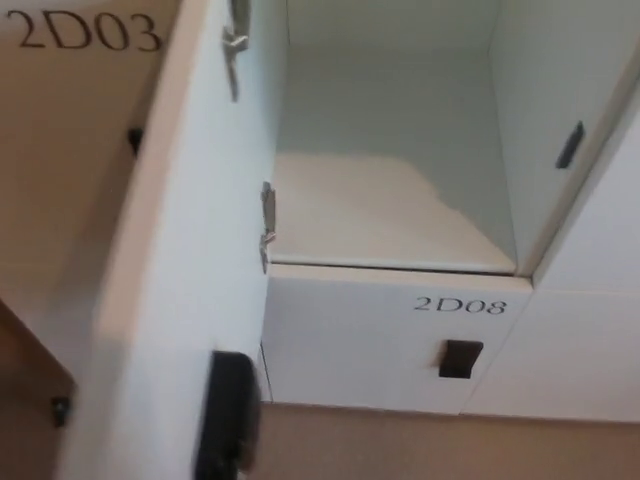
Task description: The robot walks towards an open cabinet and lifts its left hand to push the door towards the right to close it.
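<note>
The white cabinet door stands open, swung out toward me at the left of the head view, its inner face showing. A black latch block sits on that inner face near the bottom edge. Two metal hinges join the door to the left wall of the open compartment, which is bare inside with a pale shelf floor. Neither of my hands shows in the picture.
Below the open compartment is a shut door marked 2D08 with a black handle. A door marked 2D03 lies at the far left. Another white door stands at right. Beige carpet runs along the bottom.
</note>
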